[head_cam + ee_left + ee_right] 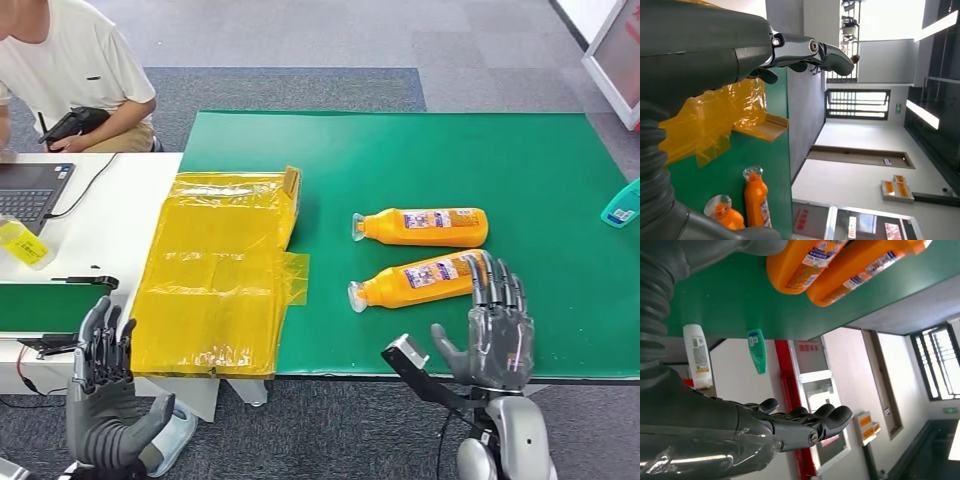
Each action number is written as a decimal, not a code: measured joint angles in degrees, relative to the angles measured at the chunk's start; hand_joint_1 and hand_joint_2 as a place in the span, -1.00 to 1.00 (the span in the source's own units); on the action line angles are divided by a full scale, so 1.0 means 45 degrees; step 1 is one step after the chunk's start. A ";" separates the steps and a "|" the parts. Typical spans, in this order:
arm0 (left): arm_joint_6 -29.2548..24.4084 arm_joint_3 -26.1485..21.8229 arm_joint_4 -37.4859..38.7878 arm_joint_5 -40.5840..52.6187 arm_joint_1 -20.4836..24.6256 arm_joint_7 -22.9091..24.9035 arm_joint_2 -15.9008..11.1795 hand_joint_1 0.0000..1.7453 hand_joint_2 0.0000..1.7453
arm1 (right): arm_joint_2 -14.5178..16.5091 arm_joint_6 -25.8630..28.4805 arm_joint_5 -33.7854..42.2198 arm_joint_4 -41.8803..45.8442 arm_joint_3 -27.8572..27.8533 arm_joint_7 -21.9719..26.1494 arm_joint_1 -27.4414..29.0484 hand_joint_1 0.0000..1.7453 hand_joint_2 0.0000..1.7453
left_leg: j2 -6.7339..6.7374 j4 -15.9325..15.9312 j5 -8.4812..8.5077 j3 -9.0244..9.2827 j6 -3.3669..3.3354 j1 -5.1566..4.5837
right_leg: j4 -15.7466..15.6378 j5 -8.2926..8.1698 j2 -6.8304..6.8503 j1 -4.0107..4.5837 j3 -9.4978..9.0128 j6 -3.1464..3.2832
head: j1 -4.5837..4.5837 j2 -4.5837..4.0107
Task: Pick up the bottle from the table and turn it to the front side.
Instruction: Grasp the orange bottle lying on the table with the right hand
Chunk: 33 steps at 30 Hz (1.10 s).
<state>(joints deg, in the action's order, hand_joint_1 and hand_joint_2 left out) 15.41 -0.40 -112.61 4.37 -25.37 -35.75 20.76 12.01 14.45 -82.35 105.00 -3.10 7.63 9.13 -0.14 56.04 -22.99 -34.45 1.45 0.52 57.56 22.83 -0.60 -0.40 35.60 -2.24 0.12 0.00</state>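
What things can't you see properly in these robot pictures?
- Near orange bottle: in the head view the right hand covers its far end.
- Bottle labels: too small to read in the head view, cut by the edge in the right wrist view.
- Teal bottle: cut by the head view's right edge.
- Yellow plastic bags: any contents hidden.
- Left hand: its palm faces away from the head camera.

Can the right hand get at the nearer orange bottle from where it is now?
Probably yes: the right hand is open just beside the nearer orange bottle, fingertips by its base, with only bare green mat between them.
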 joint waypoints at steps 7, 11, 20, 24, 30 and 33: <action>-0.0043 -0.0011 0.0022 -0.0186 -0.0149 -0.0173 0.0000 -1.00 1.00 | -0.2168 -0.1611 -0.0581 -0.0941 0.1818 -0.1209 -0.1430 -1.00 1.00 | -0.0001 0.0001 0.0004 -0.0001 -0.0005 -0.0005 | -0.0001 -0.0012 0.0000 -0.0012 0.0003 -0.0011 | 0.0001 0.0000; -0.0032 -0.0016 0.0025 -0.0193 -0.0157 -0.0171 0.0000 -1.00 1.00 | -0.3190 -0.2083 -0.0429 -0.1536 0.2331 -0.1269 -0.2412 -1.00 1.00 | -0.0001 0.0001 0.0015 0.0000 -0.0014 -0.0008 | -0.0001 -0.0021 0.0002 -0.0015 0.0004 -0.0015 | -0.0001 0.0000; -0.0008 -0.0019 0.0025 -0.0215 -0.0164 -0.0182 0.0000 -1.00 1.00 | -0.3932 -0.2307 -0.0394 -0.1976 0.2798 -0.1281 -0.2866 -1.00 1.00 | -0.0003 0.0001 0.0015 -0.0004 -0.0013 -0.0008 | 0.0000 -0.0019 0.0001 -0.0013 0.0007 -0.0016 | 0.0001 0.0000; 0.0100 -0.0046 0.0025 -0.0180 -0.0210 -0.0370 0.0000 -1.00 1.00 | -0.5085 -0.3295 0.0376 -0.2265 0.3387 -0.1053 -0.3405 -1.00 1.00 | -0.0004 0.0001 0.0015 -0.0011 -0.0025 -0.0020 | -0.0001 -0.0023 0.0004 -0.0024 0.0004 -0.0026 | -0.0003 0.0000; 0.0154 -0.0095 0.0025 -0.0221 -0.0374 -0.0541 0.0000 -1.00 1.00 | -0.6820 -0.5380 0.2173 -0.3576 0.4286 -0.0869 -0.5637 -1.00 1.00 | -0.0002 0.0003 0.0038 -0.0020 -0.0052 -0.0052 | -0.0002 -0.0058 -0.0001 -0.0058 0.0015 -0.0065 | 0.0001 0.0000; 0.0208 -0.0159 0.0025 -0.0401 -0.0426 -0.0617 0.0000 -1.00 1.00 | -0.7419 -0.7189 0.3696 -0.4919 0.4979 -0.1013 -0.7372 -1.00 1.00 | -0.0003 0.0003 0.0062 -0.0027 -0.0066 -0.0056 | -0.0001 -0.0074 0.0001 -0.0062 0.0017 -0.0075 | 0.0000 0.0000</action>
<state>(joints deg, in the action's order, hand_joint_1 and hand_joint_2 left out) 16.35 -1.12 -112.50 2.57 -27.29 -38.52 20.76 -21.38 -17.90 -65.72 82.87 19.30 3.07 -24.04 -0.16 56.06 -22.71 -34.57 1.15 0.27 57.55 22.49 -0.59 -0.68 35.68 -2.58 0.12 0.00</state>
